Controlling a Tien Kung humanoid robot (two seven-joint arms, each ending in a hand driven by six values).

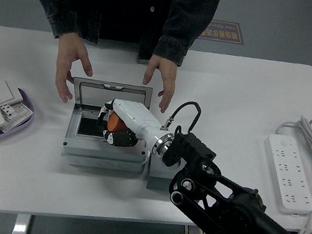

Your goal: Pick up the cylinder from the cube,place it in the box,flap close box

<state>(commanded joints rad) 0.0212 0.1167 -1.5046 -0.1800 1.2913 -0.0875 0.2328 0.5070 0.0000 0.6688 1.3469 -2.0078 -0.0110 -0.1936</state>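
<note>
The robot's right hand (120, 128) reaches from the lower right over a grey box (102, 155) on a white counter (247, 102). Its fingers (117, 141) are curled closed around an orange cylinder (115, 123), holding it low inside the box's open recess. The left arm is not in view.

Just behind the fingers, the box's clear hinged flap (111, 93) stands open. A person in a dark jacket stands at the far side, one hand (69, 67) to the fingers' left and one hand (161, 77) to their right, both hovering near the flap's corners without clearly touching it.

To the right of the fingers and partly hidden under the forearm is the grey cube (161, 177).

Risks, as a judgement: if the fingers let go while the cylinder is tilted, it may roll or stand proud and block the flap. The thick forearm could catch the box's rim on the way out and drag the box. The flap could come down on the hand if closed too soon, and the person's hands are close enough to be struck.
</note>
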